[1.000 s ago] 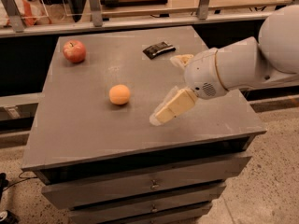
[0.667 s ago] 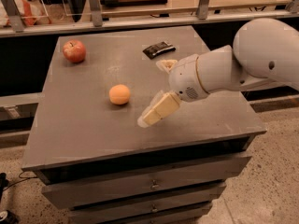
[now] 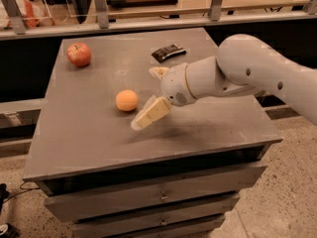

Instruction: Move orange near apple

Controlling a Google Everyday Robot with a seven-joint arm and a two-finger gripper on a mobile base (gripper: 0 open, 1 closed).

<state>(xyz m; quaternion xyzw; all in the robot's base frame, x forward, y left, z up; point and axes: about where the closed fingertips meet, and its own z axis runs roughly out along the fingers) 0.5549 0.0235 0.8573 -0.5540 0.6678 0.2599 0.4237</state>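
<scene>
Standing nearest: grey cabinet (image 3: 158, 197) with stacked drawers, in front of and below the orange (image 3: 127, 100).
Tabletop (image 3: 89, 133): flat grey surface on which the orange rests.
Gripper (image 3: 143, 98): just right of the orange, over the tabletop; pincer spread wide, nothing held.
Lower finger (image 3: 151, 114): cream-coloured, slanting down to the near right of the orange — close beside it, contact not discernible.
Upper finger (image 3: 158, 72): beyond and right of the orange, apart from it.
Orange: sits free, left of mid-table.
Arm (image 3: 257, 68): white, reaching in from the right of the orange.
Black packet (image 3: 168, 52): flat on the tabletop, beyond and right of the orange.
Apple (image 3: 79, 54): red, beyond and left of the orange — well apart, near the far left corner.
Railing (image 3: 101, 6): metal posts, farthest beyond the orange.
</scene>
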